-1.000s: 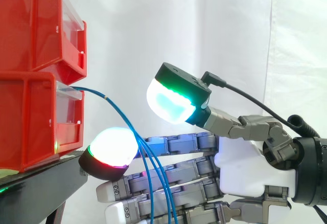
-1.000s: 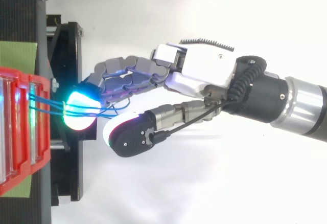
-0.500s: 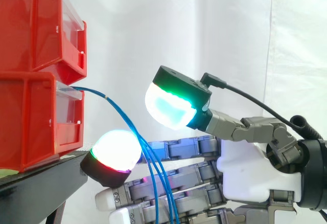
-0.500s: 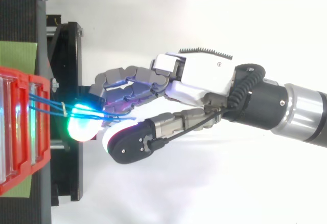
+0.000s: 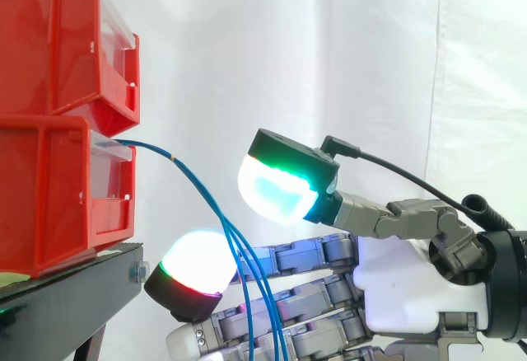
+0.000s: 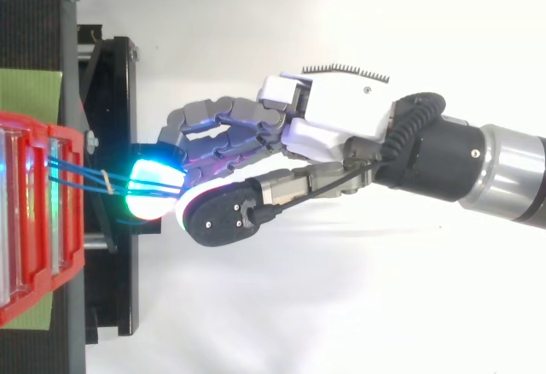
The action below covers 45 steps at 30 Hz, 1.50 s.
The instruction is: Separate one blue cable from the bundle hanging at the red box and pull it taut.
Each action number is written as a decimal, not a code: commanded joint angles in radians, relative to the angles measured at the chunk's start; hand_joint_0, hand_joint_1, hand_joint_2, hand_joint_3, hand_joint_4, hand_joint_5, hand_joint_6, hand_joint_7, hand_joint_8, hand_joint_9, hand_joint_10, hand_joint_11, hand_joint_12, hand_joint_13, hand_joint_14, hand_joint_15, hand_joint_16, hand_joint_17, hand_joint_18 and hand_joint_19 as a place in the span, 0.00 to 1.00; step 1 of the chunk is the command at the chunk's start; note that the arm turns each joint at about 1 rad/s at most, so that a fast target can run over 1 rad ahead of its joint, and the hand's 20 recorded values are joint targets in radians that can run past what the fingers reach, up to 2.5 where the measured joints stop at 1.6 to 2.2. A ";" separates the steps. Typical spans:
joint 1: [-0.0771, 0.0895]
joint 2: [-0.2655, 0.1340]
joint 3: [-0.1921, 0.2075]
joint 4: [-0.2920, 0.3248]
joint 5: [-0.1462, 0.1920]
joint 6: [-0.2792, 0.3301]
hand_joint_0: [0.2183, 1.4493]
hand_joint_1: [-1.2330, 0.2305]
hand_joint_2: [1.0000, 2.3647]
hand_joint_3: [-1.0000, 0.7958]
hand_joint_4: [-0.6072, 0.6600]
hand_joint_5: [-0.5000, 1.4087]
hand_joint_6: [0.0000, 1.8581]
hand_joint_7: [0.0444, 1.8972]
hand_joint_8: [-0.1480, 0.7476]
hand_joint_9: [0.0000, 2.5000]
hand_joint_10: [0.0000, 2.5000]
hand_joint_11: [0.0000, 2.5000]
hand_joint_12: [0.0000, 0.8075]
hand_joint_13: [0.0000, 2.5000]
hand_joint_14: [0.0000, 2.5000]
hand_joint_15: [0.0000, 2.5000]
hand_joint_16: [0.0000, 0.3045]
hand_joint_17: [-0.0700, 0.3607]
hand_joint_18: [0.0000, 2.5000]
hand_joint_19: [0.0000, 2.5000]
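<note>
Blue cables [image 5: 188, 179] hang from the lower red bin [image 5: 49, 196] and drape across my robot hand [image 5: 395, 283]. Thumb stands apart above straight fingers, nothing pinched. Judgement: lift one strand clear with a fingertip [image 5: 196, 264] first, then pinch and draw away.

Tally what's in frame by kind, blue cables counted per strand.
Red bins: 2, stacked
Blue cables: 3 strands that can be told apart in the side view
Black stand: 1
Hand: 1
Total: 7
</note>
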<state>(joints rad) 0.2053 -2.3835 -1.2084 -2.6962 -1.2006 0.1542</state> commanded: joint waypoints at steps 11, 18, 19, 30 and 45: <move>-0.007 0.041 0.001 -0.042 0.000 -0.012 0.31 0.42 0.00 0.32 0.70 0.19 0.27 0.56 0.51 0.26 0.00 0.09 0.39 0.31 0.01 0.17 0.10 0.33 0.21 0.15; -0.007 0.044 0.001 -0.042 0.003 -0.012 0.32 0.42 0.01 0.34 0.64 0.20 0.28 0.61 0.52 0.27 0.00 0.09 0.39 0.32 0.01 0.17 0.10 0.33 0.22 0.15; -0.007 0.049 0.001 -0.043 0.003 -0.013 0.33 0.42 0.01 0.35 0.62 0.20 0.30 0.59 0.52 0.27 0.00 0.09 0.39 0.32 0.01 0.17 0.10 0.33 0.22 0.15; -0.007 0.067 0.001 -0.079 0.003 -0.022 0.35 0.36 0.01 0.40 0.61 0.15 0.46 0.39 0.51 0.27 0.00 0.14 0.40 0.32 0.01 0.18 0.10 0.33 0.23 0.15; -0.007 0.095 0.001 -0.151 0.006 -0.028 0.36 0.28 0.00 0.28 0.60 0.17 0.51 0.46 0.52 0.33 0.01 0.22 0.41 0.35 0.01 0.21 0.10 0.33 0.26 0.16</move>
<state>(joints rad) 0.1979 -2.2888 -1.2072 -2.8443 -1.1952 0.1262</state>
